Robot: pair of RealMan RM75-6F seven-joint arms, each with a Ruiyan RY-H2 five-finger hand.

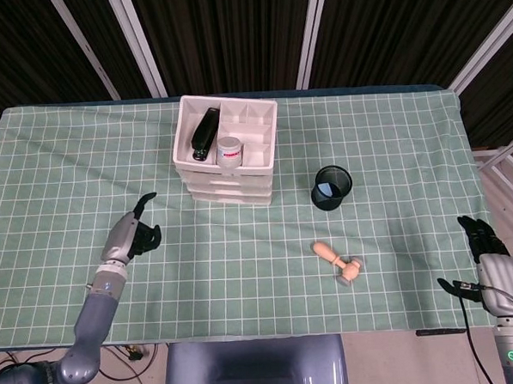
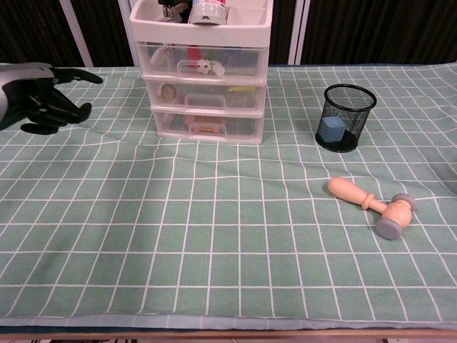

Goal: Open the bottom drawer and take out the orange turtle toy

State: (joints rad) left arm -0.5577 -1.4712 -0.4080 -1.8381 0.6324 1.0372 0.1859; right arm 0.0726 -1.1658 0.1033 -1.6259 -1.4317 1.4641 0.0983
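Head view: left hand (image 1: 131, 235) empty, fingers loosely curled and apart, left of drawer unit (image 1: 227, 150), right hand (image 1: 493, 266) empty with fingers apart at table's right edge; chest view: bottom drawer (image 2: 206, 124) closed, orange turtle (image 2: 202, 123) inside, hammer (image 2: 371, 206) near cup (image 2: 344, 117).

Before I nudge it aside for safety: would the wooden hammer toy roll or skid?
The wooden hammer toy looks rigid and probably light. Its rounded handle could roll, but the crosswise head lying on the cloth would likely check that, so it may pivot instead.
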